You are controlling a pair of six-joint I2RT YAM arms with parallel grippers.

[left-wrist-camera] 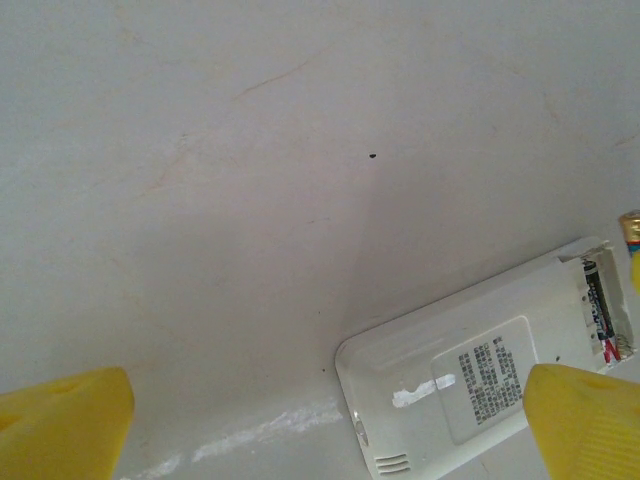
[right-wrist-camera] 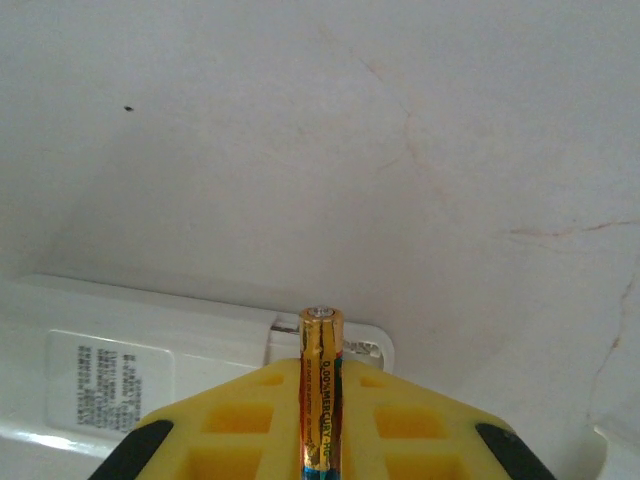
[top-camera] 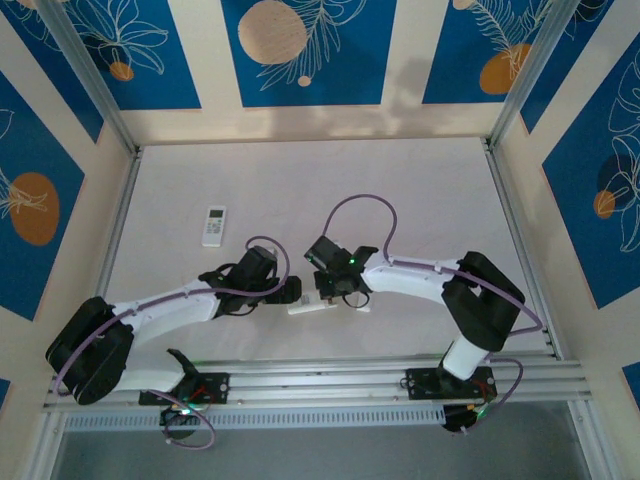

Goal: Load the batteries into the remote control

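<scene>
1 battery point(left-wrist-camera: 598, 305) lies inside the near remote point(left-wrist-camera: 430, 365).

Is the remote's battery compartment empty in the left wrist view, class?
No: one dark battery lies inside the open compartment at the end of the white remote.

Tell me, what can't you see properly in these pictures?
- Top view: the remote is partly hidden under the right gripper.
- Left wrist view: its battery compartment is cut by the right edge, so a free slot is unclear.
- Right wrist view: the held battery and right gripper cover the compartment.
</scene>
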